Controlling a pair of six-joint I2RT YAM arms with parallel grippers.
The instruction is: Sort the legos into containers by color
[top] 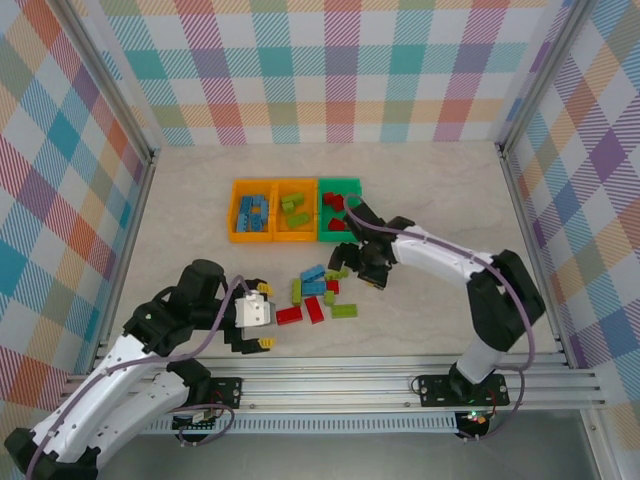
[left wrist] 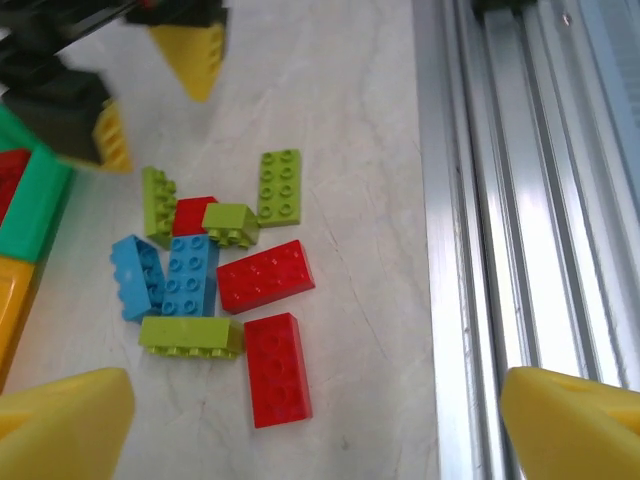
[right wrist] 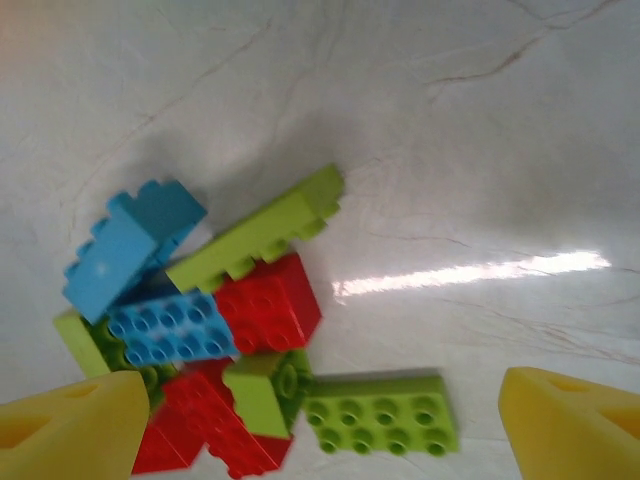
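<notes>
Left wrist view: the left hand (left wrist: 318, 425) is spread wide and empty, with its yellow fingertips at the lower corners of the frame. Directly ahead, near the line between the fingertips, lies a red brick (left wrist: 277, 368). Its long axis runs away from the hand, so the fingers face its two long sides. A second red brick (left wrist: 265, 277) lies at an angle just beside its far end, and a green brick (left wrist: 190, 336) lies just beside its far left corner. Beyond these sits the rest of the pile (top: 320, 292): blue, green and red legos, several of them touching or overlapping.

The right hand (right wrist: 320, 425) is likewise spread and empty. It hangs over the far side of the pile, between the pile and the green bin (top: 340, 181). In the right wrist view, a flat green brick (right wrist: 380, 425) lies between its fingertips with its long axis along the closing line, which looks a poor fit for a pinch.

Judgement: the left hand is better placed for the near red brick, while the right hand is nearer the bins. Red bricks lie in the green bin, green in the middle orange bin (top: 295, 182), blue in the left orange bin (top: 250, 183).

Room: bare surface (top: 430, 190) lies open on the right arm's side of the pile. The rail (left wrist: 470, 200) borders the near edge, close to the left hand.
</notes>
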